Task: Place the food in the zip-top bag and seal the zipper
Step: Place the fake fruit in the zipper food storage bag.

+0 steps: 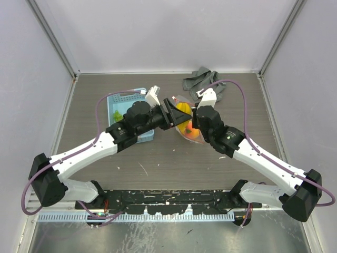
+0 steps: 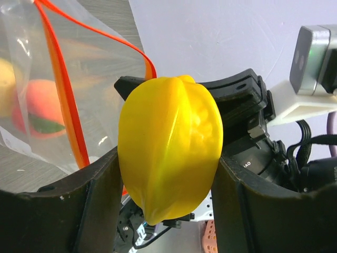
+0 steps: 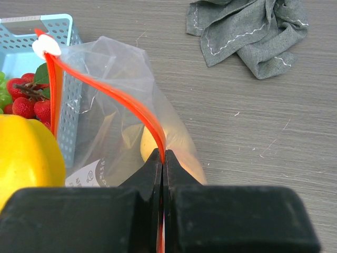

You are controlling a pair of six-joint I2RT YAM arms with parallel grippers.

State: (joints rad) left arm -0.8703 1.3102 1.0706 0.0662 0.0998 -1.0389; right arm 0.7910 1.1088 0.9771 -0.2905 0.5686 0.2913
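My left gripper (image 2: 168, 176) is shut on a ribbed yellow toy fruit (image 2: 168, 147), held in the air at the open mouth of the clear zip-top bag (image 2: 100, 74). In the top view the gripper (image 1: 176, 113) and the fruit (image 1: 182, 109) are at the table's middle. My right gripper (image 3: 162, 158) is shut on the red-orange zipper (image 3: 131, 105), holding one lip of the bag (image 3: 105, 105) up. An orange-red peach (image 2: 42, 105) and a pale yellow fruit (image 3: 150, 145) lie inside the bag. Strawberries (image 3: 29, 100) and green grapes (image 1: 117, 115) are in the basket.
The light blue basket (image 1: 124, 103) stands left of the bag, right behind my left arm. A crumpled grey cloth (image 1: 202, 81) lies at the back, beyond the bag. My two wrists are close together over the bag.
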